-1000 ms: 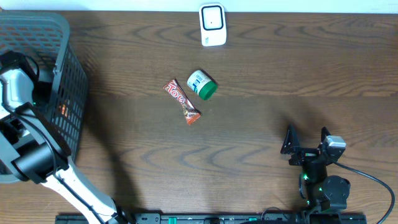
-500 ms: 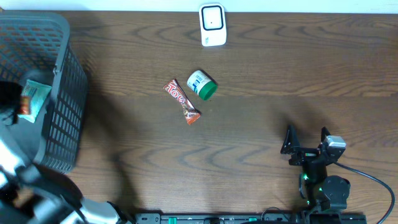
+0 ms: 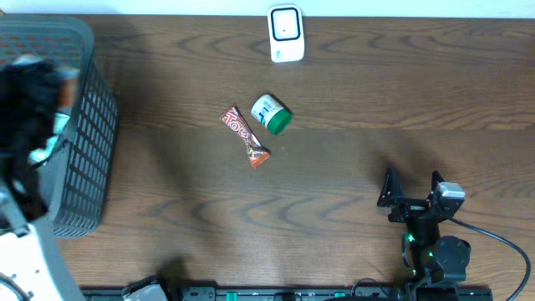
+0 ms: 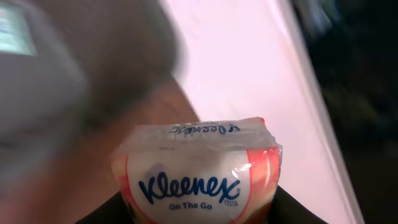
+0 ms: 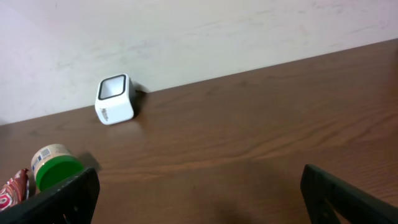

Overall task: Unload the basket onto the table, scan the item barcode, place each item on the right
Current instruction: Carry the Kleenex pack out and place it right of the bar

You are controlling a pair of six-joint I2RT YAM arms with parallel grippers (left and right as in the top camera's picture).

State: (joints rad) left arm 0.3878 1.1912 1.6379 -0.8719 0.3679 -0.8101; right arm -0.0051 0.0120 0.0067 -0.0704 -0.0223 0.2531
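over the basket (image 3: 84, 125), left gripper (image 4: 199, 213) tight on tissue pack (image 4: 202, 168) — right gripper (image 3: 412, 194) agape, jar (image 5: 56, 167), scanner (image 5: 115, 99) ahead

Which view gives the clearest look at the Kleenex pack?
Left wrist: the Kleenex pack fills the foreground, label readable, held in the left pincer. Overhead shows only the blurred left arm over the basket; the pack cannot be made out. Right wrist does not show it.
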